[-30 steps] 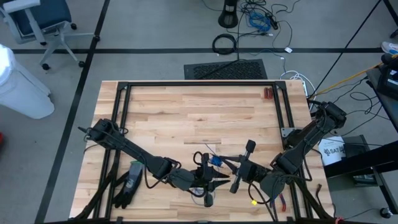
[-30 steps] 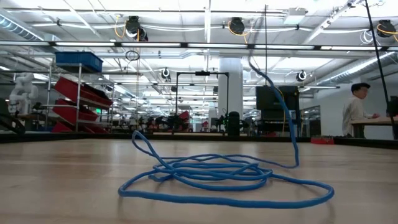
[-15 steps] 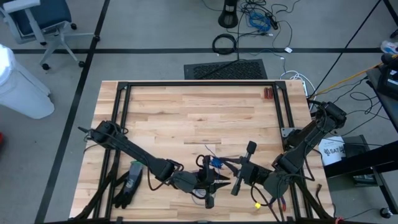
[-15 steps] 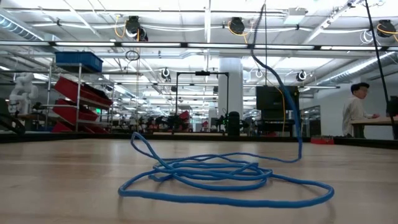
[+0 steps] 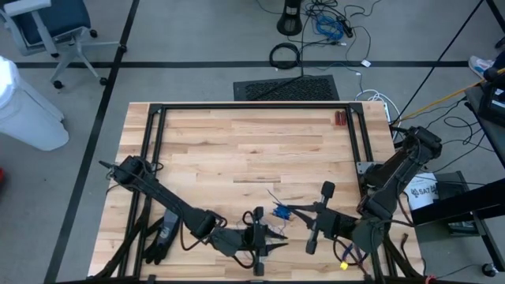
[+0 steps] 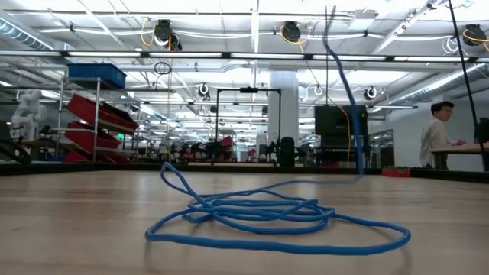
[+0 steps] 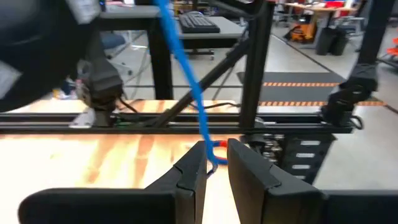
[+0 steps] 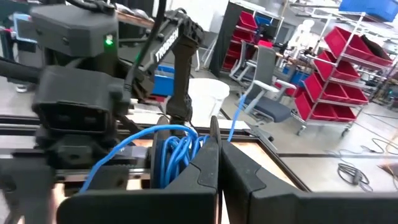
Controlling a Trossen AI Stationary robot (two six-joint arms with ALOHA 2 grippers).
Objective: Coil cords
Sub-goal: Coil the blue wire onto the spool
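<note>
The thin blue cord lies as loose loops [image 6: 267,221] on the wooden table, and one strand [image 6: 348,99] rises from them out of the low view. My right gripper [image 8: 217,140] is shut, level above the table's near middle [image 5: 286,211], with a small bundle of coils [image 8: 177,152] at its fingers. My left gripper [image 7: 216,152] is just nearer the front edge [image 5: 276,234], nearly shut, with a strand [image 7: 186,68] running between its fingers. My left gripper has a single strand of the cord [image 7: 210,160] in the narrow gap between its two fingertips, lying against one finger. The fingers are about level and lie across the strand, which slants up fairly straight toward my right gripper. My right gripper carries several coils of the cord [image 8: 186,146] clear of the table, bunched against the outer side of one finger [image 8: 205,162]. The finger hides the place of contact. One strand [image 8: 239,112] leaves the bundle upward and another [image 8: 106,168] slants away.
A black glove [image 5: 162,233] lies at the near left. Black frame rails [image 5: 252,106] run along the table's far, left and right sides. A small red item [image 5: 339,118] lies at the far right. A person [image 6: 439,134] is in the room beyond.
My right gripper has gone toward the table's right edge and a little up, carrying the bundle. My left gripper has shifted toward the near edge. The rising strand has been drawn straighter and its lower bend has lifted; the loops on the table have stayed put.
</note>
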